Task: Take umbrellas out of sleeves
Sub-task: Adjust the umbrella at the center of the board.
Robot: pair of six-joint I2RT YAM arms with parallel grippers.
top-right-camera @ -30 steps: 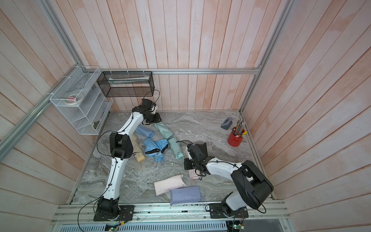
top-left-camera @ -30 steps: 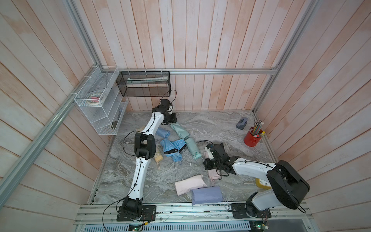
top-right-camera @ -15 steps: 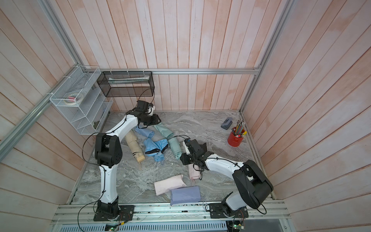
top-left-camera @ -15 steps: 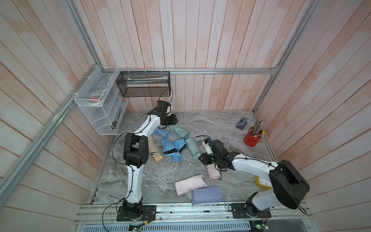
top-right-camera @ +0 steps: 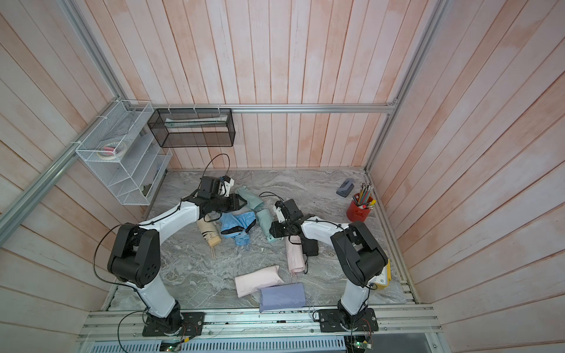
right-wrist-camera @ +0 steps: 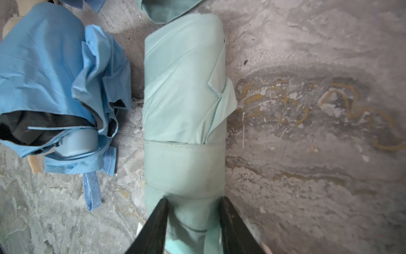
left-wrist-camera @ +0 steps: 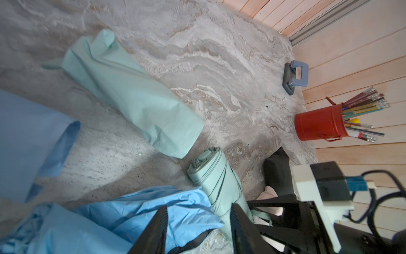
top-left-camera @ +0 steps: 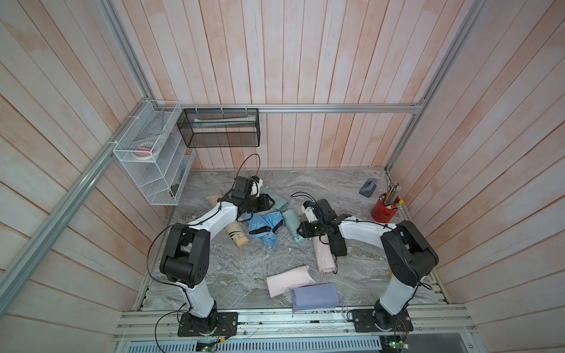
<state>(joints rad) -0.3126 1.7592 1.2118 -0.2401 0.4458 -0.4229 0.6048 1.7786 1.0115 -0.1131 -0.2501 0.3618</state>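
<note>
So far I count four umbrellas bare, the lavender pouch looking full. My left gripper gapes empty; right gripper straddles the mint umbrella, grip unclear.

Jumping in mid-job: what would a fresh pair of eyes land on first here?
The pastel heap mid-table: a half-unfurled light blue umbrella beside a rolled mint umbrella, the mint sleeve lying farther back. Both arms meet there: the right gripper straddles the mint umbrella's end, jaws open, and the left gripper hangs open over the blue fabric. A red pencil cup stands by the right wall.
</note>
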